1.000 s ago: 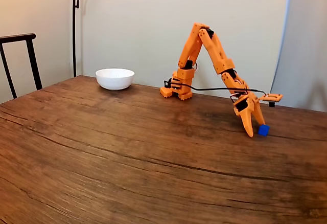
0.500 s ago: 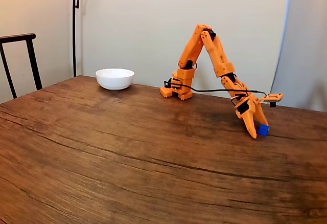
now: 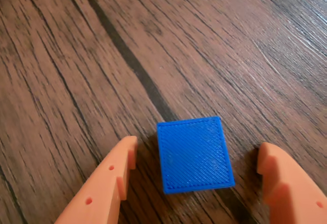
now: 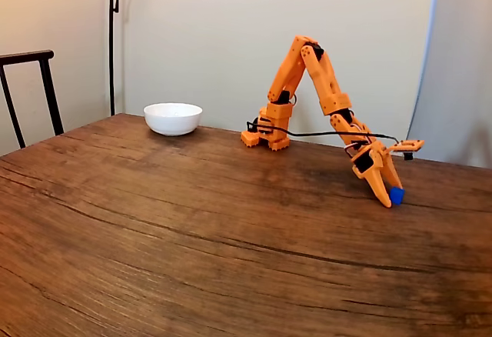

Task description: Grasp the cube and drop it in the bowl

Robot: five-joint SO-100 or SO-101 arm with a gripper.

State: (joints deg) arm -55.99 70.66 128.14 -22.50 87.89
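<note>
In the wrist view the end effector (image 3: 196,157) stands released, its fingers either side of the cube (image 3: 193,154) without touching it, low in the frame on the wooden surface (image 3: 76,55). The bowl (image 4: 173,118) sits upper left in the fixed view.

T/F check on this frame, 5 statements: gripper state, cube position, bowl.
1. The orange two-finger gripper is open, its fingers on either side of the small bright blue cube. True.
2. In the wrist view both fingers press against the cube. False: a gap of wood shows on each side.
3. The cube lies in the plain white round bowl. False: it sits on the brown wooden table, at the gripper tip.
4. In the fixed view the bowl stands left of the arm's base. True.
5. The cube is lifted off the table. False: it rests on the wood.
</note>
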